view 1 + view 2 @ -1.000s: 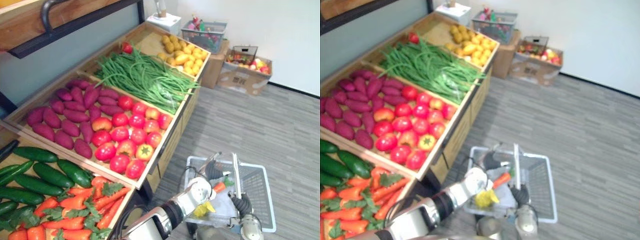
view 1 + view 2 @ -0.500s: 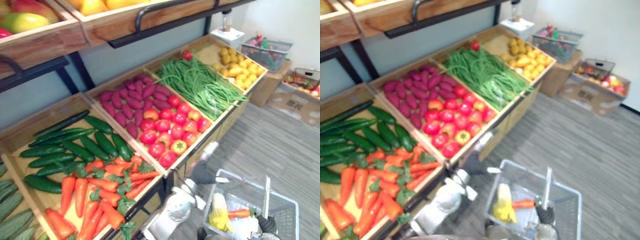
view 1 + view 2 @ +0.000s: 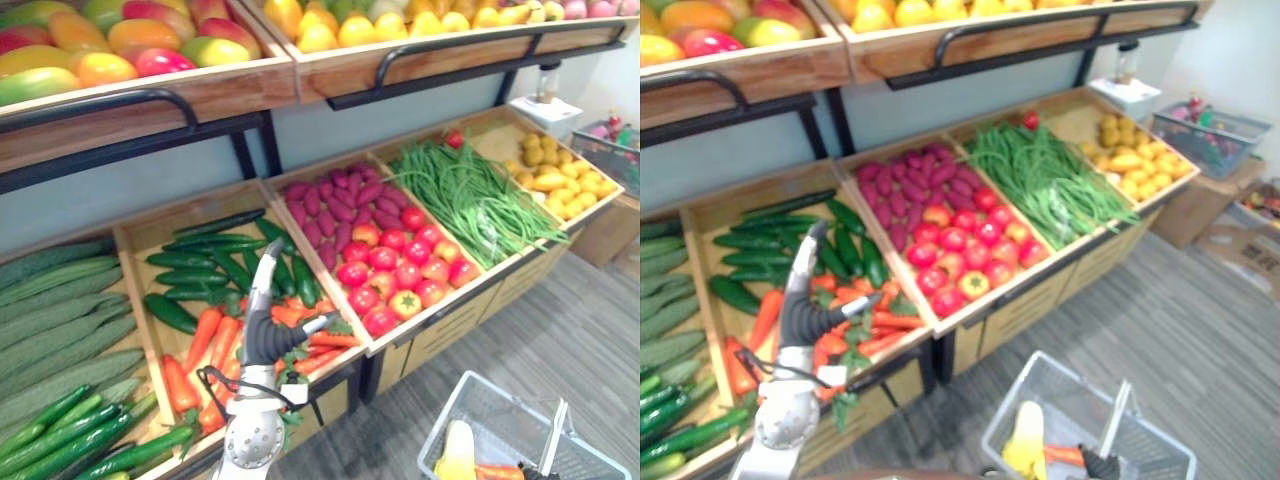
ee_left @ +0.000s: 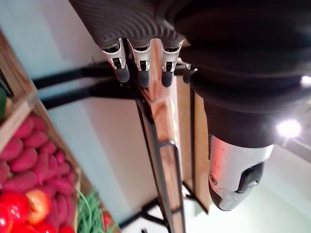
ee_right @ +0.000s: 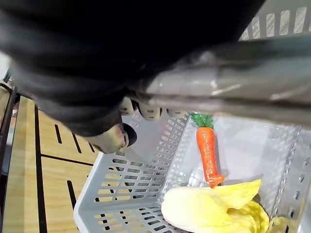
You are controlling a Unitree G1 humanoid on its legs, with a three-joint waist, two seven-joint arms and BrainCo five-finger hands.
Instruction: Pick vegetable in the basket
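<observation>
My left hand (image 3: 262,325) hangs open over the crate of carrots (image 3: 203,343), fingers straight and empty, as its fingers (image 4: 141,65) in the left wrist view confirm. At the lower right stands the light grey plastic basket (image 3: 487,408). Inside it lie one carrot (image 5: 207,154) and a yellow leafy vegetable (image 5: 218,209). My right hand (image 5: 97,73) is curled round the basket's handle (image 5: 218,92).
The wooden stand holds cucumbers (image 3: 205,268), purple sweet potatoes (image 3: 338,198), tomatoes (image 3: 400,270), green beans (image 3: 470,195) and yellow produce (image 3: 560,172). An upper shelf of fruit (image 3: 120,45) with a black rail overhangs the crates. Grey floor lies to the right.
The camera has swung up toward the stand. My left hand has left the basket and risen over the carrot crate. The carrot it held now lies in the basket.
</observation>
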